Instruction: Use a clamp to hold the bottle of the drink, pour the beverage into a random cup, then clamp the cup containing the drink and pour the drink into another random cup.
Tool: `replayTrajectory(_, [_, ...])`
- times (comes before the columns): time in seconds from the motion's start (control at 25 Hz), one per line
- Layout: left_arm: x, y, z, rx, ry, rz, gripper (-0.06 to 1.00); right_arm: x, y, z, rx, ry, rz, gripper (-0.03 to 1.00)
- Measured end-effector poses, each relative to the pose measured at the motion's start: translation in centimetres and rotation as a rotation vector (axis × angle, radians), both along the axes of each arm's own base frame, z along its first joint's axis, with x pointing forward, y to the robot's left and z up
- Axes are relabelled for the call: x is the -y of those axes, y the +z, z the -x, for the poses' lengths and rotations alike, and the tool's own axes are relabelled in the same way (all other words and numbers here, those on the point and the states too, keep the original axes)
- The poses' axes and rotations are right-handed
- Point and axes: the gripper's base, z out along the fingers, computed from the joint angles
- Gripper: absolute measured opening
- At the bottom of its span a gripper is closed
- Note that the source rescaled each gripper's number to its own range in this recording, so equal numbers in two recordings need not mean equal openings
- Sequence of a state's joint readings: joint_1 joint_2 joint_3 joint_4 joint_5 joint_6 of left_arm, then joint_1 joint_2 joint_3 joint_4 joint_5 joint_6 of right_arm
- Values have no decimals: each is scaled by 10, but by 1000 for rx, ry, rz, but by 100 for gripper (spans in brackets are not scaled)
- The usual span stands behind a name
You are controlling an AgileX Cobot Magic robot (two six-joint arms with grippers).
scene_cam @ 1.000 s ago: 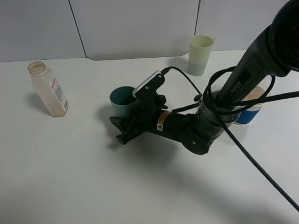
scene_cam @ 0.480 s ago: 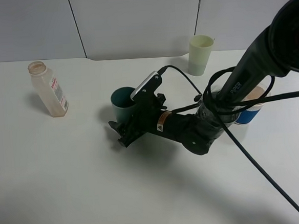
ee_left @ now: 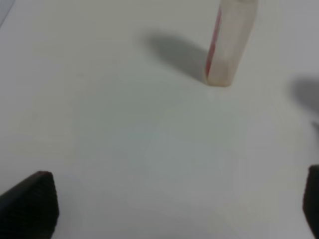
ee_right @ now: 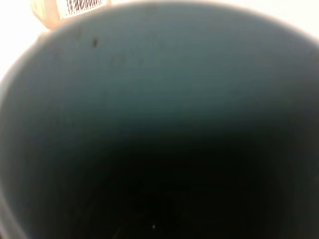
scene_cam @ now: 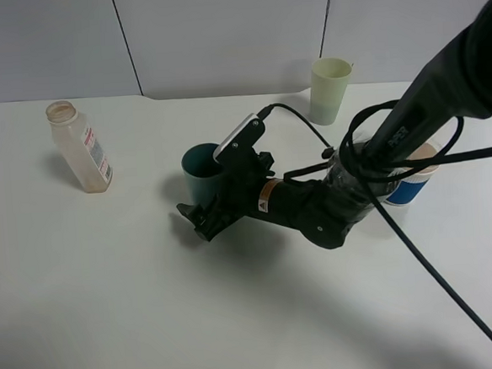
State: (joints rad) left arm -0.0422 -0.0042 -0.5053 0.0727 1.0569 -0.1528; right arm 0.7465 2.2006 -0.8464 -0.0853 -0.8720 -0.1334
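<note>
The teal cup (scene_cam: 200, 172) stands upright near the table's middle. My right gripper (scene_cam: 202, 206) reaches around it from the right, and its front finger (scene_cam: 198, 220) stands off the cup's wall, so the gripper is open. In the right wrist view the cup's dark inside (ee_right: 159, 139) fills the picture, and I cannot make out any beverage in it. The clear bottle (scene_cam: 80, 147) stands upright at the far left, uncapped. In the left wrist view the bottle (ee_left: 229, 42) is well ahead of my left gripper (ee_left: 169, 209), which is open and empty. The left gripper is outside the high view.
A pale yellow-green tumbler (scene_cam: 331, 90) stands at the back right. A blue-banded white cup (scene_cam: 413, 183) sits at the right, partly hidden by the right arm and its black cables (scene_cam: 420, 257). A corner of the bottle's label (ee_right: 70, 7) shows past the teal cup's rim.
The right gripper's fingers have spread off the teal cup, which stays standing in place. The bottle and the other cups have not moved.
</note>
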Motion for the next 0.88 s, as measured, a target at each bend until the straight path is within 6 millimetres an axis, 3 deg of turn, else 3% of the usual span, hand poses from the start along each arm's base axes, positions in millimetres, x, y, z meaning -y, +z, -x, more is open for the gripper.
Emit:
replayTrajectory(0.2, [0, 0, 0, 0, 0, 0, 100, 2, 33, 0, -30, -6, 47, 100])
replayTrajectory(0.64, [0, 0, 0, 0, 0, 0, 100, 19, 131, 11, -70, -101, -11, 100])
replayTrajectory(0.88, [0, 0, 0, 0, 0, 0, 100, 55, 179, 5, -11, -194, -54, 100])
